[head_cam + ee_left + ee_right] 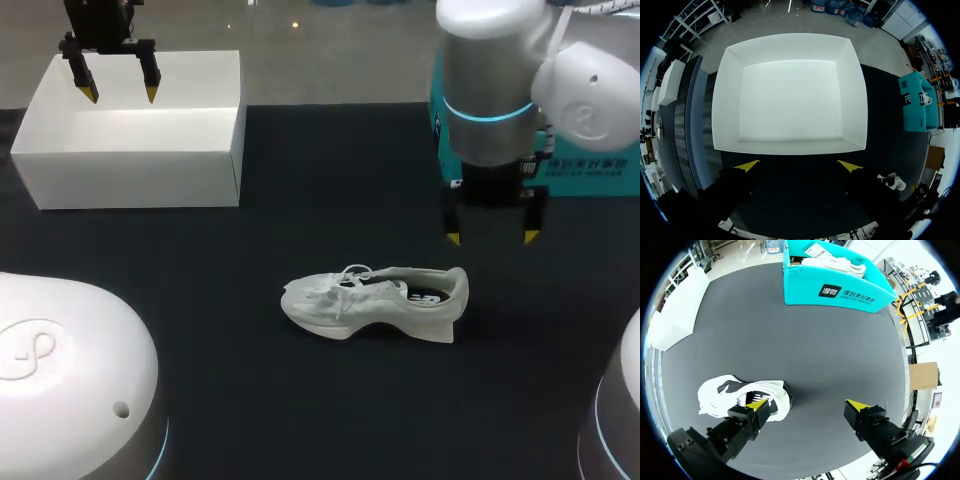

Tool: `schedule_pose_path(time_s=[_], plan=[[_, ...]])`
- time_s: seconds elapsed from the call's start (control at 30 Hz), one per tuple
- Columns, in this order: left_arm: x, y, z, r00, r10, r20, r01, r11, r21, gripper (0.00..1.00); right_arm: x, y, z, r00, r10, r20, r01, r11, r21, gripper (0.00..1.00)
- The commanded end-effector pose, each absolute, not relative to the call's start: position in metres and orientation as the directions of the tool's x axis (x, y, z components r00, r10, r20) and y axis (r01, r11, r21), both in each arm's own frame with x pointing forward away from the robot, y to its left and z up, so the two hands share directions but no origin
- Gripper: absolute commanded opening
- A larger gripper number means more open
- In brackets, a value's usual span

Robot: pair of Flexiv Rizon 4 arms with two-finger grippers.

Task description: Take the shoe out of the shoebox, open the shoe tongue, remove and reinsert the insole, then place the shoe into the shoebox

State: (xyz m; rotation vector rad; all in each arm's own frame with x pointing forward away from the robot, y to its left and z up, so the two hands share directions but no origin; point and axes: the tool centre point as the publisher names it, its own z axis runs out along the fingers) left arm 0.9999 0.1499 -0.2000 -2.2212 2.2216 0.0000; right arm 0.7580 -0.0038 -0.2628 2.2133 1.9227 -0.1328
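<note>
A white sneaker [375,300] lies on its sole on the dark table, toe pointing left, its dark insole showing in the opening. My right gripper [491,238] hangs open just above and to the right of the heel, holding nothing. In the right wrist view the sneaker [735,390] sits beside one finger of that gripper [807,405], and its heel reaches partway in between the tips. The white shoebox [130,160] stands empty at the back left. My left gripper [120,95] hovers open over it; in its wrist view the gripper [799,166] looks down at the box [727,100].
A teal box [600,170] stands at the back right behind my right arm; the right wrist view shows this teal box [840,290] holding another white shoe. Dark table surface [300,200] stretches between the shoebox and the sneaker.
</note>
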Motion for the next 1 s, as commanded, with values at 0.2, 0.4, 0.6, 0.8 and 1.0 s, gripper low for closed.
schedule_pose_path(time_s=[0.2, 0.4, 0.6, 0.8, 1.0], plan=[[1.0, 0.15, -0.2, 0.0, -1.0, 0.0, -1.0, 0.0, 0.0, 1.0, 0.76, -0.004, -0.269, -0.14, 0.974, -0.176, 0.975, 0.167, 0.15, 1.0], [1.0, 0.15, -0.2, 0.0, -1.0, 0.0, -1.0, 0.0, 0.0, 1.0, 0.759, -0.005, -0.265, -0.724, 0.683, -0.102, 0.592, 0.69, 0.417, 1.0], [1.0, 0.15, -0.2, 0.0, -1.0, 0.0, -1.0, 0.0, 0.0, 1.0, 0.752, -0.014, -0.24, -0.977, 0.202, -0.068, 0.125, 0.803, 0.583, 1.0], [1.0, 0.15, -0.2, 0.0, -1.0, 0.0, -1.0, 0.0, 0.0, 1.0, 0.745, -0.012, -0.233, -0.992, -0.034, -0.125, -0.083, 0.908, 0.41, 1.0], [1.0, 0.15, -0.2, 0.0, -1.0, 0.0, -1.0, 0.0, 0.0, 1.0, 0.745, -0.012, -0.233, -0.992, -0.034, -0.125, -0.083, 0.908, 0.41, 1.0]])
